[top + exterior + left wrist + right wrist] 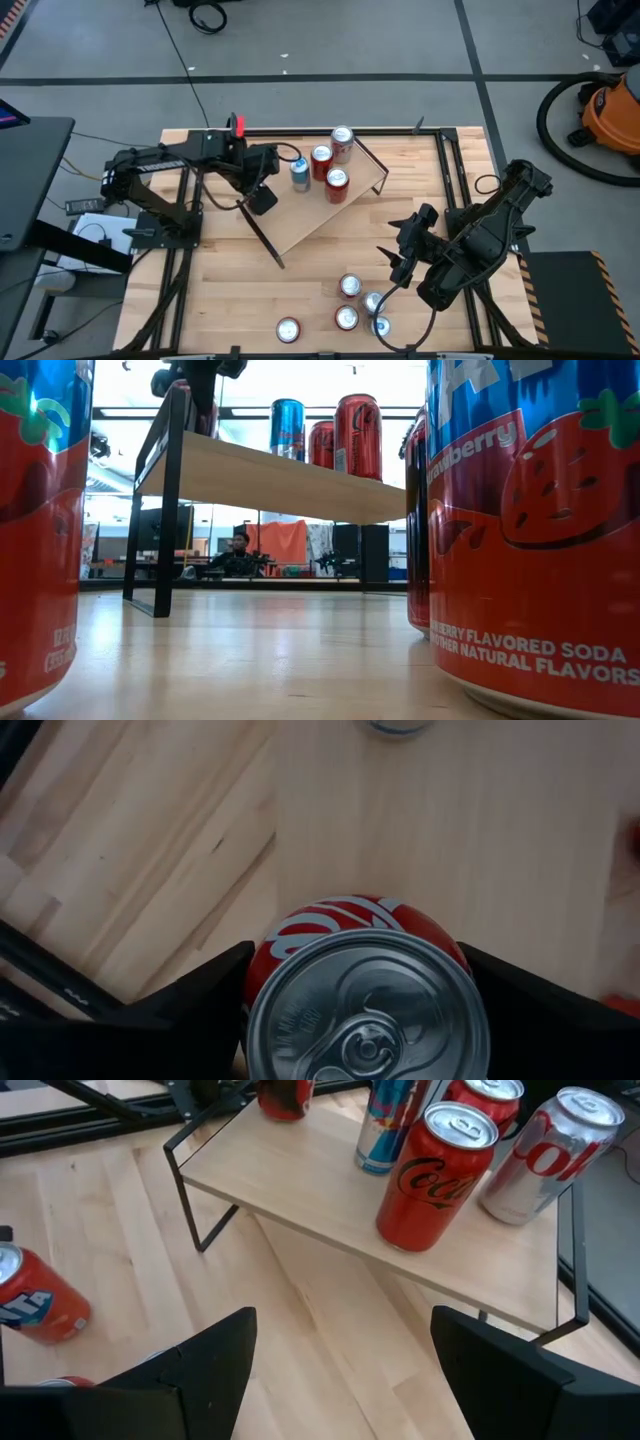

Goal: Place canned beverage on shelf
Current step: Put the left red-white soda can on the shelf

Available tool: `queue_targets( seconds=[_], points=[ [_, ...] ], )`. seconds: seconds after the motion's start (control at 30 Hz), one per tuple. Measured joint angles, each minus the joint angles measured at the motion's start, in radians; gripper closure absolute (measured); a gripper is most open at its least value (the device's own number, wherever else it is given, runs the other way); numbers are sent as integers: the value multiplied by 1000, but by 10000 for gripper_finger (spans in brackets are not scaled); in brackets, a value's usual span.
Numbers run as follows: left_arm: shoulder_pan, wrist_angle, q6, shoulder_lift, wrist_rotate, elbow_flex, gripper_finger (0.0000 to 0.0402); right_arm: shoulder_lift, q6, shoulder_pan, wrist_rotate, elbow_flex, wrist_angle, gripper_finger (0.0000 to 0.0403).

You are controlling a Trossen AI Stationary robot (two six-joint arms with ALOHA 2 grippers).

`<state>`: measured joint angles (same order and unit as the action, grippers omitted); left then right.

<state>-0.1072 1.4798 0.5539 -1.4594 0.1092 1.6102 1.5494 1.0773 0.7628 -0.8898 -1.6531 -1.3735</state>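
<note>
While left tool [360, 1010] grips red can [365, 990] (upright), shelf [300, 225] bears four cans.

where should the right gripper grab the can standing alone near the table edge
Grip the lone can across its round side wall, coming straight down from above with the open right gripper: it stands upright, lid up, apart from the other cans.

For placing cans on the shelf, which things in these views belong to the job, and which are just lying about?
Belongs to the job:
- shelf
- red Coca-Cola can held in the left gripper, above the shelf's end
- four cans on the shelf
- five cans waiting on the table
- right gripper, open, near those

Lying about:
- orange shop vacuum on the floor
- cables on the floor
</note>
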Motion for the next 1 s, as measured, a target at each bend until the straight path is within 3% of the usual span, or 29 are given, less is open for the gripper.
queue_targets(
  seconds=[1.0],
  points=[
    [-14, -257, -124, -69, 52, 1, 81, 0, -3, 0, 1, 0, 19, 92]
  ],
)
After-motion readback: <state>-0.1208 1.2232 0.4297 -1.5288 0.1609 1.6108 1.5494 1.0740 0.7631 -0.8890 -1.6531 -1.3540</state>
